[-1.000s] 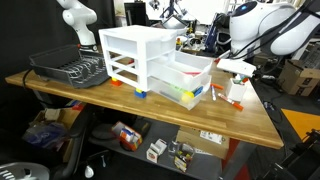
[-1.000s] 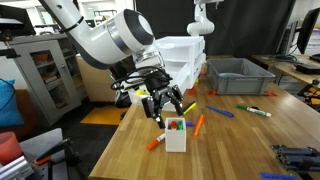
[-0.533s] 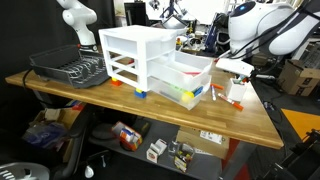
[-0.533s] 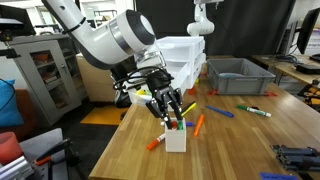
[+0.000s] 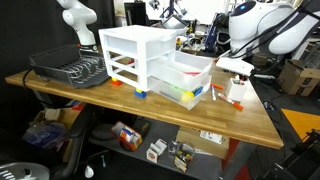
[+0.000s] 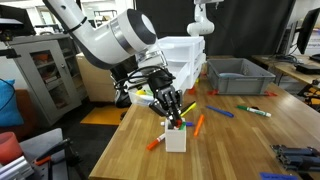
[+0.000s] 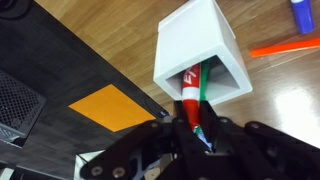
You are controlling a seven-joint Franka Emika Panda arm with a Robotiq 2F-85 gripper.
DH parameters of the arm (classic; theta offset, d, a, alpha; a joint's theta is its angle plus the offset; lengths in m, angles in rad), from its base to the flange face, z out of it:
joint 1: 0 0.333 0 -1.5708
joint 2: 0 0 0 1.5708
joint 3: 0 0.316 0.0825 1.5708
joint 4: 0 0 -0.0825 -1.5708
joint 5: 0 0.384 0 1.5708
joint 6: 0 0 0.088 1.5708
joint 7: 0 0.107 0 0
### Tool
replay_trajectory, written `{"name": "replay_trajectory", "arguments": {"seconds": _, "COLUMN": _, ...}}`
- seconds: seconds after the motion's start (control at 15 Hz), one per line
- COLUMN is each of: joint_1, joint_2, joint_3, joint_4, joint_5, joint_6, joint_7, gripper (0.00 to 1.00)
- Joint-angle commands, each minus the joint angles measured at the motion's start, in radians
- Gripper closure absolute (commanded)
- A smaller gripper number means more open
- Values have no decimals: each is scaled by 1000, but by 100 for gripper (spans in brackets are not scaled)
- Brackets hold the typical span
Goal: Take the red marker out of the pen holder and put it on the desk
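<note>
At bottom centre, confirm the gripper (image 7: pixel 196 128) straddling the red marker (image 7: pixel 190 88) (pinched or merely flanking: cannot tell). Pull straight along the shaft, sparing the green pen (image 7: pixel 203 92), clear of the pen holder (image 7: pixel 195 30) at upper centre, toward desk (image 7: pixel 120 30) upper left.

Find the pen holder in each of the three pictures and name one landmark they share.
Exterior view: the pen holder stands near the right end of the desk.
Exterior view: lower middle, close to the desk's near-left edge.
Wrist view: upper middle, seen from above, with markers inside.
Shared landmark: the wooden desk, whose edge runs near the holder in every view.
</note>
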Motion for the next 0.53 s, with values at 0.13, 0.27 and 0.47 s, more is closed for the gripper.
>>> {"name": "replay_trajectory", "arguments": {"seconds": 0.13, "joint_1": 1, "joint_2": -42, "joint_3": -6, "joint_4": -3, "joint_5": -25, "joint_6": 29, "joint_7": 29, "gripper": 95}}
{"name": "replay_trajectory", "arguments": {"seconds": 0.27, "joint_1": -2, "joint_2": -83, "joint_3": -6, "joint_4": -8, "joint_5": -29, "joint_6": 41, "joint_7": 42, "gripper": 95}}
{"name": "replay_trajectory", "arguments": {"seconds": 0.47, "joint_1": -8, "joint_2": -169, "joint_3": 0, "joint_4": -24, "joint_5": -40, "joint_6": 41, "joint_7": 55, "gripper": 95}}
